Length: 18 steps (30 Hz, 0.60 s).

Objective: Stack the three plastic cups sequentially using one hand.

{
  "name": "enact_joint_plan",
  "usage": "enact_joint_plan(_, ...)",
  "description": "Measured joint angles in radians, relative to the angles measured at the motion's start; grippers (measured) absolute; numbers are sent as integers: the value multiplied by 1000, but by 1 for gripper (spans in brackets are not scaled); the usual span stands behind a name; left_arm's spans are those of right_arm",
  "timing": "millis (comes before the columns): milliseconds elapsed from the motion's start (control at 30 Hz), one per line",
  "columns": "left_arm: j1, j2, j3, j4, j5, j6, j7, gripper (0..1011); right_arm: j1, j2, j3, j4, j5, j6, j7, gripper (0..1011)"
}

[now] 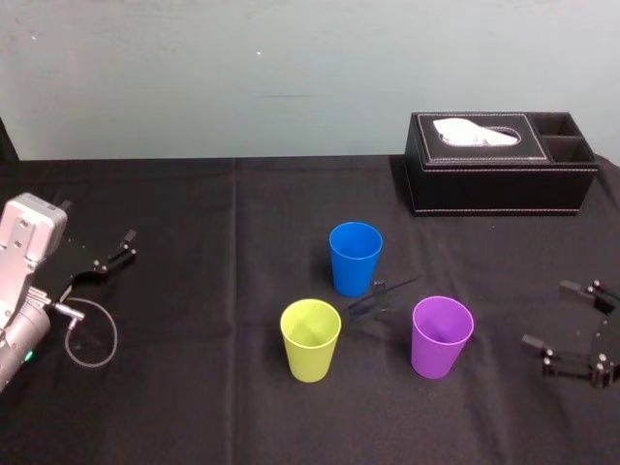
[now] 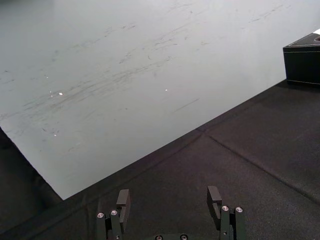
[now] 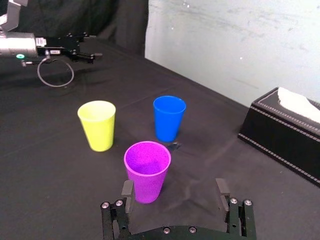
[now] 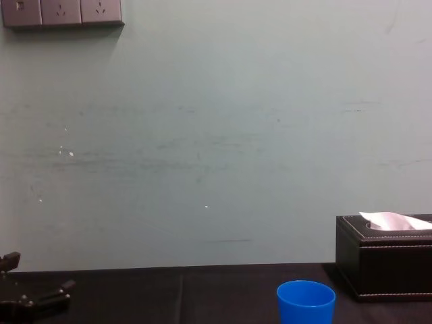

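Three plastic cups stand upright and apart on the black cloth. The blue cup (image 1: 356, 257) is farthest back, the yellow-green cup (image 1: 310, 338) is front left and the purple cup (image 1: 442, 335) is front right. My right gripper (image 1: 547, 314) hovers open to the right of the purple cup and holds nothing. In the right wrist view the purple cup (image 3: 147, 170) sits just ahead of the right gripper (image 3: 174, 187), with the yellow-green cup (image 3: 97, 125) and blue cup (image 3: 168, 118) beyond. My left gripper (image 1: 124, 247) rests open at the far left, away from the cups.
A black leather tissue box (image 1: 499, 163) stands at the back right of the table, behind the cups. A looped cable (image 1: 92, 334) hangs by the left arm. A pale wall rises behind the table's far edge.
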Motion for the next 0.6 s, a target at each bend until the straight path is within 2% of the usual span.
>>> enact_joint_plan(233,0,0,0,0,0,0,0,1010,-23,-12,-2,-3,-7,11,16,1004)
enact_joint_plan(600,0,0,0,0,0,0,0,1010,12,-69,-77,26,-60,35,21,1004)
